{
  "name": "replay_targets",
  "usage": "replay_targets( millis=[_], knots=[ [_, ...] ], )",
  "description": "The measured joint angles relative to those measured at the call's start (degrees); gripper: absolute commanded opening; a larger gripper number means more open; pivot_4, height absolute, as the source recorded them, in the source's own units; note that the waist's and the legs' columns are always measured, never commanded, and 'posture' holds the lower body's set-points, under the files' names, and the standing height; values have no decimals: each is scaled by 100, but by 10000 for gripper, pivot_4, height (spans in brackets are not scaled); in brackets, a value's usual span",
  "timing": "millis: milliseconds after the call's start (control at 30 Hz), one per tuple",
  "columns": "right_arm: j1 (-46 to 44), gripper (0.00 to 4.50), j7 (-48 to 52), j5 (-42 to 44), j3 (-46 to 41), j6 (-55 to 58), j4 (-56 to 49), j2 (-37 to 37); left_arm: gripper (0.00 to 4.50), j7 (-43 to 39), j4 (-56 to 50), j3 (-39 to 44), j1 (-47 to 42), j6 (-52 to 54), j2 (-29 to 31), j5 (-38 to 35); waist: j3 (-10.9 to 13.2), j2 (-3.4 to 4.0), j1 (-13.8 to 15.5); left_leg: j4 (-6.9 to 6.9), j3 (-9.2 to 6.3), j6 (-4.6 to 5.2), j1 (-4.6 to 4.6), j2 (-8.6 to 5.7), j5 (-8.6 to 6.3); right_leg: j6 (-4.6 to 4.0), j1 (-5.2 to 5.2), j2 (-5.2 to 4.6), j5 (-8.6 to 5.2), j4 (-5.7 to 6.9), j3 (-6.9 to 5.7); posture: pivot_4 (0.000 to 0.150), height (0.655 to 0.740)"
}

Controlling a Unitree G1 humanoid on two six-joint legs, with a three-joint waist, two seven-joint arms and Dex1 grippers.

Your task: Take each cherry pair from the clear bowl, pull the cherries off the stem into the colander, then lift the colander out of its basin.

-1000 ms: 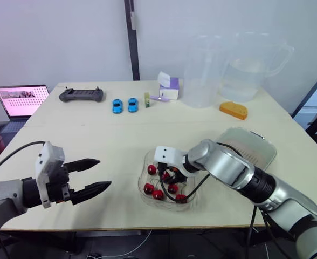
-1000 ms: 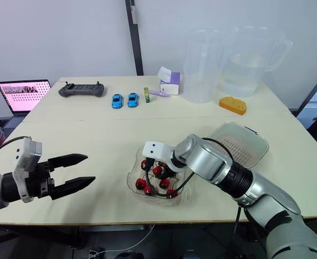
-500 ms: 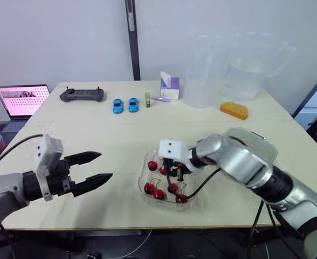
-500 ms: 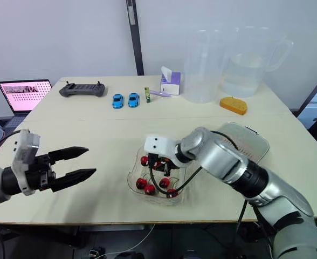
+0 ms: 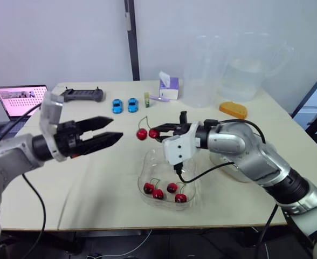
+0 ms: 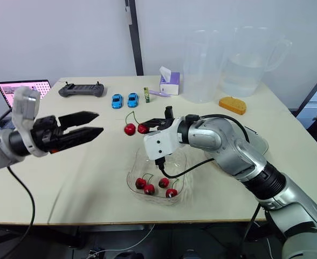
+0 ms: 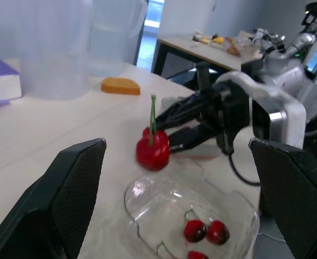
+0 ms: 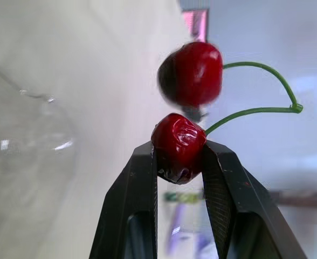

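Observation:
My right gripper (image 5: 159,131) is shut on one red cherry of a cherry pair (image 8: 186,110), held in the air above the clear bowl (image 5: 166,183). The second cherry (image 5: 142,134) hangs free on the green stem toward my left arm. My left gripper (image 5: 111,135) is open, its tips a short way from that free cherry, level with it. In the left wrist view the cherry pair (image 7: 152,149) hangs between my two open fingers (image 7: 67,194). Several cherries (image 5: 164,191) lie in the bowl. The colander (image 6: 255,144) in its basin sits behind my right arm, mostly hidden.
At the back of the table stand two clear jugs (image 5: 239,65), an orange object (image 5: 233,110), a purple-white box (image 5: 168,86), two blue toy cars (image 5: 124,105) and a black controller (image 5: 82,95). A laptop (image 5: 19,99) is open at the far left.
My right gripper has lifted a cherry pair out of the bowl and turned it toward the left. My left gripper has risen and moved right, close to the hanging cherry.

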Motion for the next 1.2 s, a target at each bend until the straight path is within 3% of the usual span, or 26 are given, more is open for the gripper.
replay_targets(
  millis=[200, 433, 533, 767, 1033, 1200],
  knots=[
    [57, 10767, 90, -287, -49, -1021, 240, 21, 45000, -272, 205, -881, -690, 165, 139, 520, 2, -3, 1, 10, -2, 1, 0, 0, 0, 0, 3, 3, 0, 6, -1, 1500, 7371],
    [130, 10767, 309, -428, -99, -1179, 183, 247, 45000, -316, 265, -1376, -989, 288, 65, 1000, 3, -4, -9, 11, -4, 1, 0, 2, 0, 0, 1, 6, 0, 10, -1, 1500, 7371],
    [155, 10465, 377, -478, -156, -1145, 151, 326, 36429, -308, 225, -1467, -1068, 396, -17, 1035, 3, -5, 0, 14, -5, 1, 0, 1, -1, 0, 5, 5, 0, 9, -1, 1500, 7371],
    [215, 10465, 554, -531, -222, -1102, 96, 441, 426, -422, 229, -1489, -1149, 400, -229, 1158, 4, -6, 1, 17, -6, 1, 0, 0, 0, 0, 6, 5, 0, 10, -1, 1500, 7371],
    [269, 10465, 747, -503, -351, -933, 55, 496, 426, -432, 224, -1487, -1167, 455, -314, 1165, 4, -6, 0, 17, -7, 1, 0, 1, 0, 0, 6, 5, 0, 10, -1, 1500, 7371],
    [390, 30222, 1096, -23, -538, -580, -108, 486, 0, -495, 213, -1488, -1167, 498, -313, 1231, 4, -6, 7, 19, -9, 1, 0, 1, 0, 0, 9, 5, 0, 10, -1, 1500, 7371]
  ],
)
